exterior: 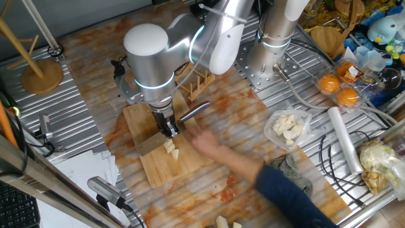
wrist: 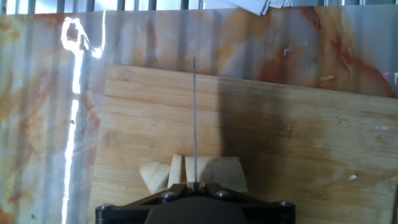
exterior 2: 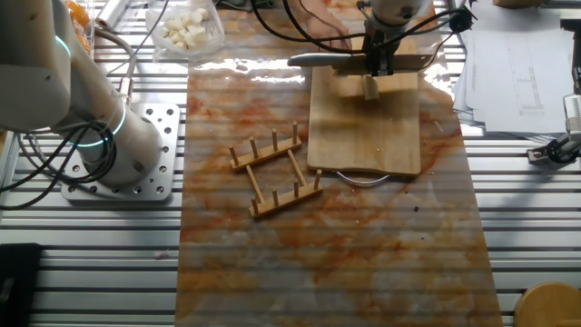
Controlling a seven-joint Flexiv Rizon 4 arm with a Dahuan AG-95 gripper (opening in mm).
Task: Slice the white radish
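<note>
The white radish lies as cream-white chunks [exterior: 172, 150] on the bamboo cutting board [exterior: 190, 164], just below my gripper [exterior: 168, 128]. My gripper is shut on a knife: its silver handle [exterior: 196, 111] sticks out to the right and its blade [exterior: 149, 144] rests on the board beside the chunks. In the hand view the blade [wrist: 194, 112] shows edge-on as a thin line over the radish chunks [wrist: 217, 172], with my gripper [wrist: 194, 185] at the bottom edge. The other fixed view shows my gripper [exterior 2: 373, 62] over the radish [exterior 2: 370, 88] at the board's [exterior 2: 368, 136] far end.
A blurred human arm [exterior: 253, 171] reaches across the board's right side. A wooden rack [exterior 2: 277, 168] lies next to the board. A clear container of whitish pieces [exterior: 288, 126], a roll of wrap [exterior: 345, 139] and oranges [exterior: 338, 88] sit at the right. A wooden stand [exterior: 41, 76] is at the left.
</note>
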